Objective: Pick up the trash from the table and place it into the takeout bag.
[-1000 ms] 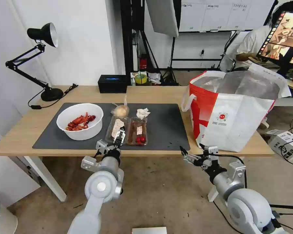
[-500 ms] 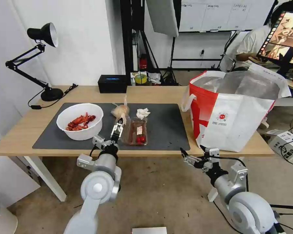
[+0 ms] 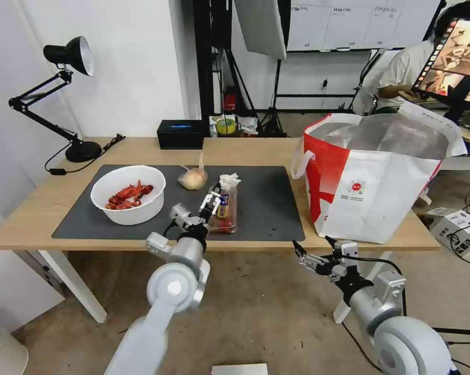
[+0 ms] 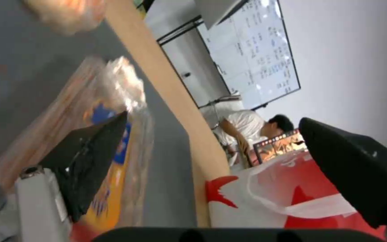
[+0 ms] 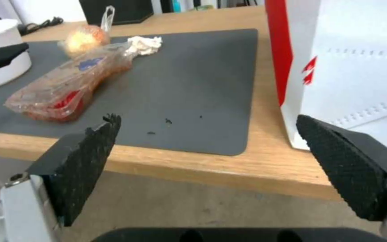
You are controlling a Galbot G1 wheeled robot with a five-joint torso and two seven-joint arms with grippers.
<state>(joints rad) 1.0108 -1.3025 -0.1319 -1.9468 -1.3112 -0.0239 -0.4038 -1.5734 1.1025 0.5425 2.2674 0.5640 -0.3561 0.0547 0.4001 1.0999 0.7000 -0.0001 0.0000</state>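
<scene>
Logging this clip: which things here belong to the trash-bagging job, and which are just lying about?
Job:
bowl of crayfish shells
hinged plastic tray, left claw open at its side
crumpled tissue
knotted bag
takeout bag
table

Lying about:
black box
desk lamp
grey mat

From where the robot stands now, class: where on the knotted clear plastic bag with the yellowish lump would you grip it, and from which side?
Grip the twisted neck just above the lump, coming straight down from above. The knotted clear plastic bag sits on the dark grey mat with that neck standing upright and thin; the round lump would probably slip.
</scene>
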